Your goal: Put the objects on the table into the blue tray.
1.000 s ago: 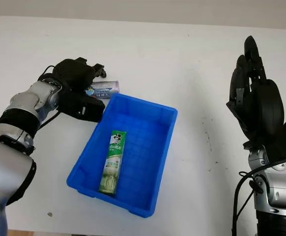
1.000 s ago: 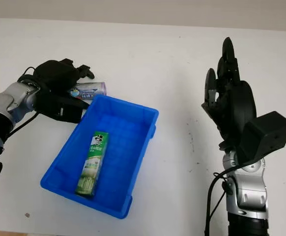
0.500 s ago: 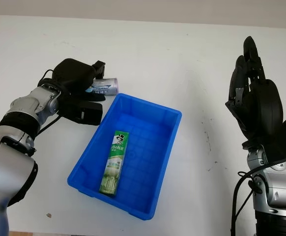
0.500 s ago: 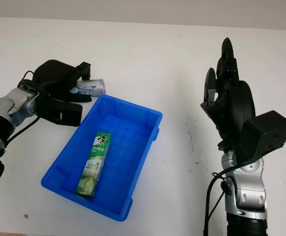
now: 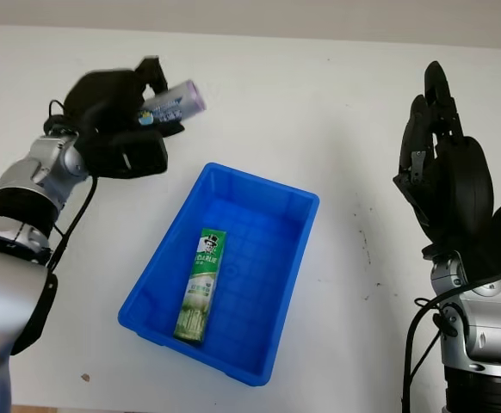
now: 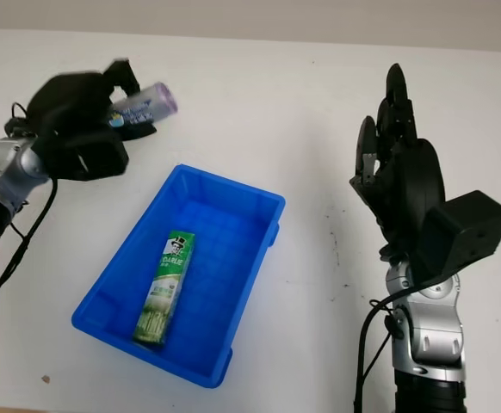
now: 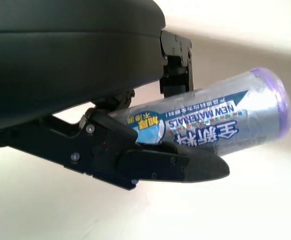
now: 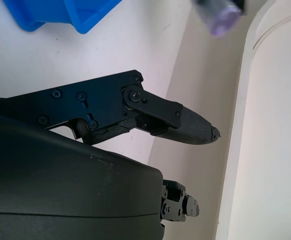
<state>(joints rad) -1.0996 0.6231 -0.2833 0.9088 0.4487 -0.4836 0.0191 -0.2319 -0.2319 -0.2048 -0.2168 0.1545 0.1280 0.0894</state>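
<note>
Left hand (image 5: 117, 120) clamped around a silvery tube with a purple cap (image 5: 171, 101), fingers (image 7: 173, 167) curled along its printed side — tube carried clear of the table (image 5: 259, 103), capped end poking out past the fingertips. Blue tray (image 5: 289, 284) lying below and to the inner side of that hand, well apart from it, with a green toothpaste box (image 5: 201, 282) already lying lengthwise along the tray's near-left wall.

To do this step well: carry the tube over the tray's rim before lowering, aim for the bare floor beside the toothpaste box rather than on top of it, and line the tube up with the tray's long axis so neither end catches the wall. Best to let go low, since a round tube would probably roll or bounce if dropped from height. Worth keeping the grip firm on the way across — the hold looks to sit toward the tube's rear, so the capped end may dip.

Right hand (image 5: 444, 185) open, raised upright at the far side of the tray, holding nothing and well away from the work.

Hard to make out: the rear end of the tube, buried under the left hand's shell; how deep into the palm it sits; and the tube's small print. No further loose objects seen on the table.
</note>
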